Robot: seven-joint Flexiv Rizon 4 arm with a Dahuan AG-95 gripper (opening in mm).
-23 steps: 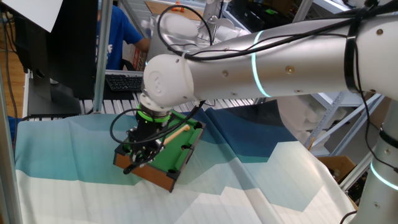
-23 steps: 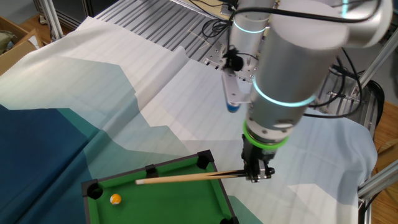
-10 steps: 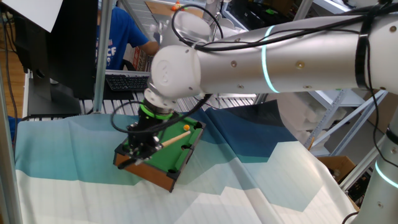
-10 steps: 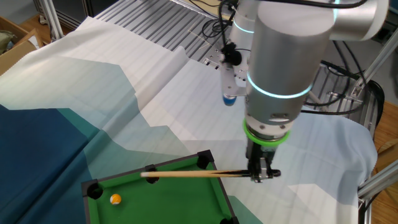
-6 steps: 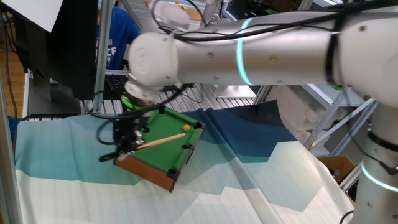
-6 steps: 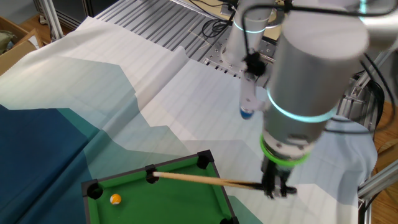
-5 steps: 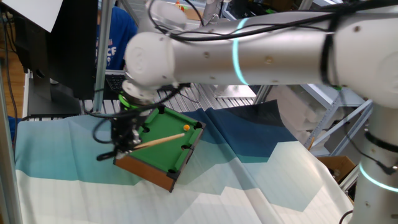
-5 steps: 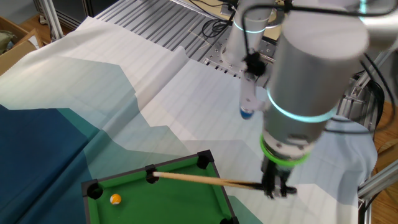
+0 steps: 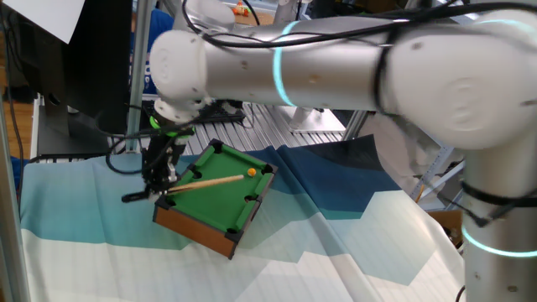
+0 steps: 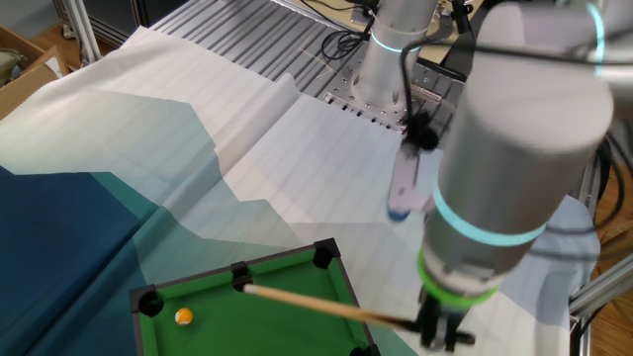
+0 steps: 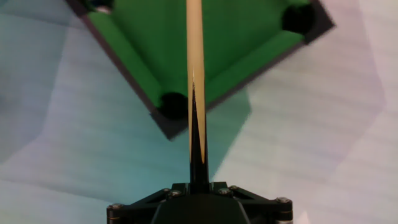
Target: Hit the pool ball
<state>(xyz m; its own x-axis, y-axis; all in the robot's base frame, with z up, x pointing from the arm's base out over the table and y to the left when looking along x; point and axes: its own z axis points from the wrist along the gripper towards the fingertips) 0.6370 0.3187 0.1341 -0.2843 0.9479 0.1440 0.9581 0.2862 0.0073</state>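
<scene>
Pinching the cue [image 9: 201, 182] by its dark butt, the gripper [image 9: 157, 178] hangs off the pool table's [image 9: 220, 206] left end. The ball [image 9: 251, 172], light, hard and free-rolling, sits near the far right pocket; it wants a tap, not a grasp.

Green felt bed of the miniature wooden pool table [image 9: 220, 191] is mostly open; only the long pale wooden cue stick [image 10: 316, 301] lies low across it, tip partway in. Tiny orange-yellow glossy pool ball [image 10: 183, 316] sits clear of the cue, near a corner pocket. Raised brown wooden rail [image 9: 195, 228] blocks low entry from the sides. Blue-and-white cloth [image 9: 352, 243] around the table lies bare. Grey metal post [image 9: 139, 71] stands behind.
</scene>
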